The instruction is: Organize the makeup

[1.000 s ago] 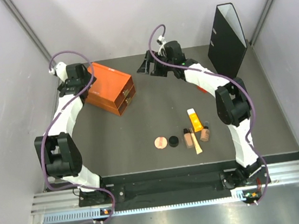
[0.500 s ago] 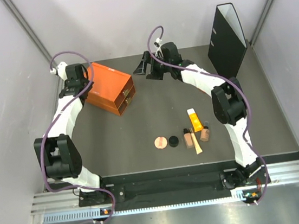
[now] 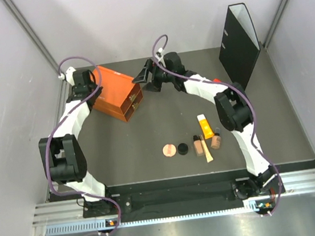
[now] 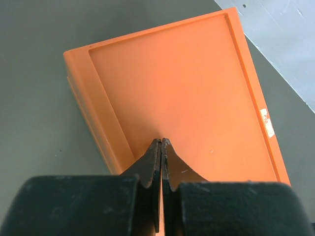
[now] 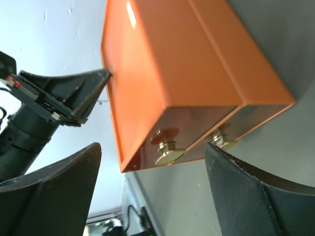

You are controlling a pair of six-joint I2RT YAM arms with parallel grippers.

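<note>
The makeup lies in a loose row near the front right: a pink disc (image 3: 169, 150), a black disc (image 3: 182, 148), two beige dark-capped bottles (image 3: 198, 146) (image 3: 216, 140), a beige stick (image 3: 207, 152) and an orange tube with a white cap (image 3: 205, 126). Far from it, my left gripper (image 3: 93, 92) (image 4: 161, 141) is shut with nothing between its jaws, its tips at the orange drawer box's lid (image 4: 187, 88). My right gripper (image 3: 144, 77) (image 5: 152, 147) is open, facing the box's drawer front. A gold knob (image 5: 168, 153) sits ahead of its fingers, not yet between them.
The orange drawer box (image 3: 117, 94) stands at the back left, with two closed drawers and a second knob (image 5: 224, 141). A black file holder (image 3: 238, 39) stands at the back right. My left gripper (image 5: 81, 93) shows at the box's lid, on the left, in the right wrist view.
My right gripper has swung left from the back middle to the box's drawer front. My left arm has shifted slightly over the box lid.
</note>
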